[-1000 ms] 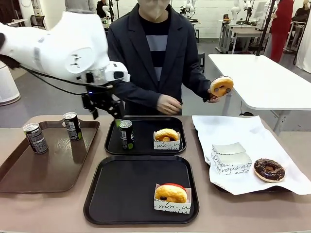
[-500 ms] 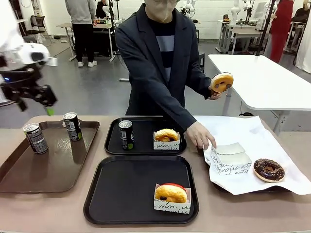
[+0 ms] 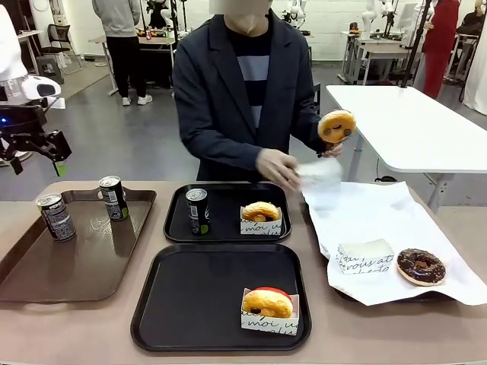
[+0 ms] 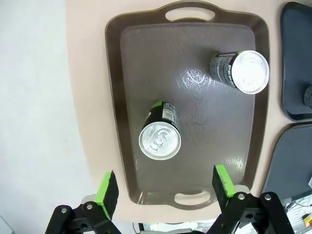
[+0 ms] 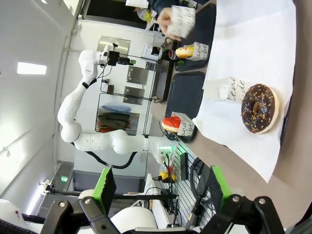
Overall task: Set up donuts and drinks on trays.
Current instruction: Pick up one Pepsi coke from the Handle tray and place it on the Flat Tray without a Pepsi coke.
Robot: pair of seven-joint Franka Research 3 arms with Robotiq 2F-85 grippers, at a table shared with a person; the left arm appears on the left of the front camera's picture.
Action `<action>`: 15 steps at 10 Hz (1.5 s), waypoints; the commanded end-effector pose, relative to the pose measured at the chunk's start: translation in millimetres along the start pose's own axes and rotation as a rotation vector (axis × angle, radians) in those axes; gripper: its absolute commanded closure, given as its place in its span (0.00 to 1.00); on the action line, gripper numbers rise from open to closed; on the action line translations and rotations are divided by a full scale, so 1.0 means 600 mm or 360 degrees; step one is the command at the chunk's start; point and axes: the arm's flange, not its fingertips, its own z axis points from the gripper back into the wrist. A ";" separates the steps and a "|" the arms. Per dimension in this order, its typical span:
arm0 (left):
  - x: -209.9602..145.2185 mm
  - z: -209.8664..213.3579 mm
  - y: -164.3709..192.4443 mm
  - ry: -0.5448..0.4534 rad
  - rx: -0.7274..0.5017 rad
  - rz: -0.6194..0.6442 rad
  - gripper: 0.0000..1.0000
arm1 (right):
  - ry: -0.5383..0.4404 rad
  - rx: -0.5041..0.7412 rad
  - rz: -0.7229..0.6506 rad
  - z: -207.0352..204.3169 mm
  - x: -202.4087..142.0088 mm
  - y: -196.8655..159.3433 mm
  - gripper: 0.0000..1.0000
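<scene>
Trays half set: far tray (image 3: 228,201) holds a can (image 3: 198,211) and donut (image 3: 261,211), near tray (image 3: 198,293) only a donut (image 3: 267,303). Two cans (image 3: 56,216) sit on the brown tray (image 3: 84,258) beneath the left gripper (image 4: 165,184), wide open and empty like the right gripper (image 5: 160,184).

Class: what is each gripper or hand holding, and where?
Left gripper and right gripper: nothing. One hand grips a donut with tongs; the other hand holds a paper sleeve, blurred.
</scene>
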 end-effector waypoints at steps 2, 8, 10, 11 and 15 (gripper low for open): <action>-0.042 0.016 0.001 -0.0060 -0.0002 -0.0013 0.00 | -0.0003 0.0012 0.0011 -0.001 -0.001 0.001 0.00; -0.040 -0.044 0.014 -0.0067 -0.0020 0.0052 0.00 | -0.0003 0.0012 0.0011 -0.001 -0.001 0.001 0.00; -0.042 -0.087 0.011 -0.0055 -0.0039 0.0062 0.00 | -0.0003 0.0012 0.0011 -0.001 -0.001 0.001 0.00; -0.039 -0.097 0.010 -0.0043 -0.0049 0.0032 0.00 | -0.0003 0.0012 0.0011 -0.001 -0.001 0.001 0.00; -0.030 -0.123 0.011 -0.0069 -0.0080 0.0036 0.00 | -0.0003 0.0012 0.0011 -0.001 -0.001 0.001 0.00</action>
